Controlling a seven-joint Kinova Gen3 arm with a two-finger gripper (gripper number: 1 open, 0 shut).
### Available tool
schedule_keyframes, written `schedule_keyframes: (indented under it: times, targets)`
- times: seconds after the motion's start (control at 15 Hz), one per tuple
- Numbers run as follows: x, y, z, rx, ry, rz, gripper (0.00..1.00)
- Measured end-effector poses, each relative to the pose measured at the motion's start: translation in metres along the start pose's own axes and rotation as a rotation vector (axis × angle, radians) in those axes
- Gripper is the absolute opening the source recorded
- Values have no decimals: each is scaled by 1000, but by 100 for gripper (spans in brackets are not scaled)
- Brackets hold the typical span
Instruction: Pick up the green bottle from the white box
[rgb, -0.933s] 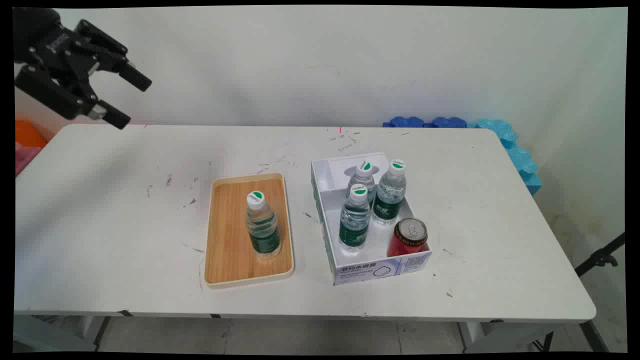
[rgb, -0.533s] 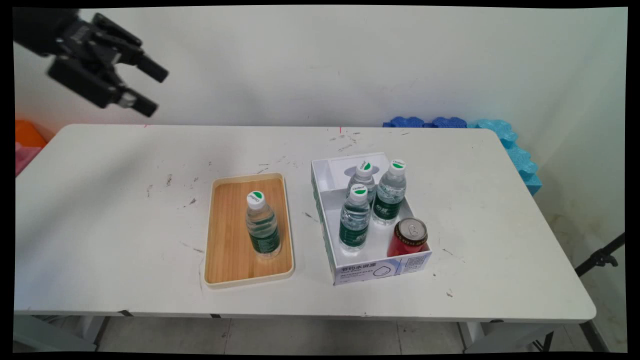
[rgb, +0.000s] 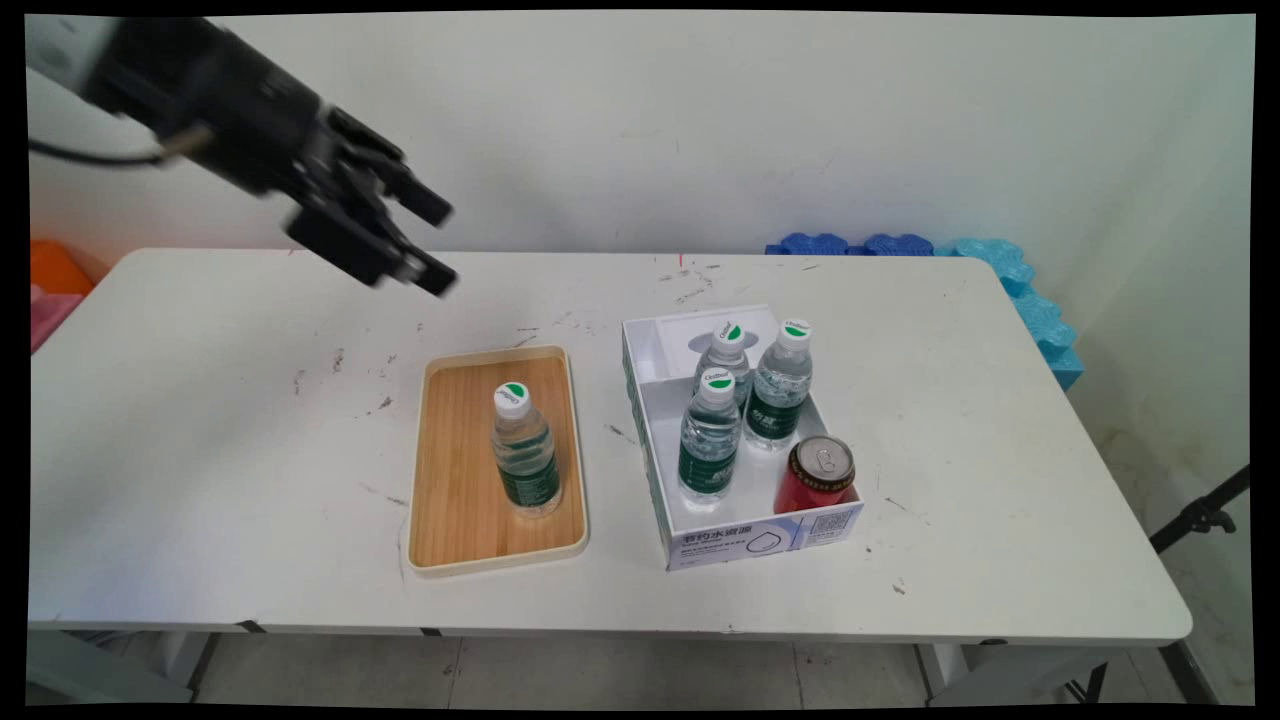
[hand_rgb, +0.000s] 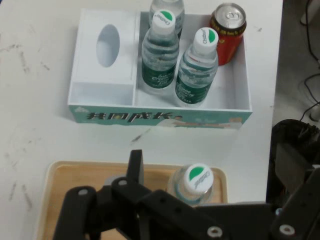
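My black two-finger gripper (rgb: 440, 245) hangs in the air above the far left part of the white table (rgb: 200, 480), fingers spread apart and holding nothing. Nearest to me, below and toward the table's near side, is the wooden tray with a cream rim (rgb: 452, 470), and on it one clear water bottle with a green label and a white-and-green cap (rgb: 524, 455) stands upright. From my hand camera I look down on that bottle's cap (hand_rgb: 197, 177) just past my linkage, with the tray (hand_rgb: 65, 185) under it. Just beside the tray, apart from it, sits the white cardboard box (rgb: 745, 540). In its larger compartment three more water bottles (rgb: 710, 440) stand upright close together, and a red drink can with a silver top (rgb: 818, 472) stands in the near right corner of that compartment. The box's smaller far compartment (hand_rgb: 107, 47) has a white panel with an oval hole. Behind the table's far right corner lie blue foam pieces (rgb: 1000, 270) against the wall.
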Motion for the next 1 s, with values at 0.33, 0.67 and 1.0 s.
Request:
schedule_keyframes:
  times: [0.33, 0.67, 1.0]
  targets:
    - [0, 20, 65, -1, -26, 3, 100]
    - [-4, 33, 136, 13, -35, 2, 100]
    - [-1, 37, 194, 18, -14, 6, 100]
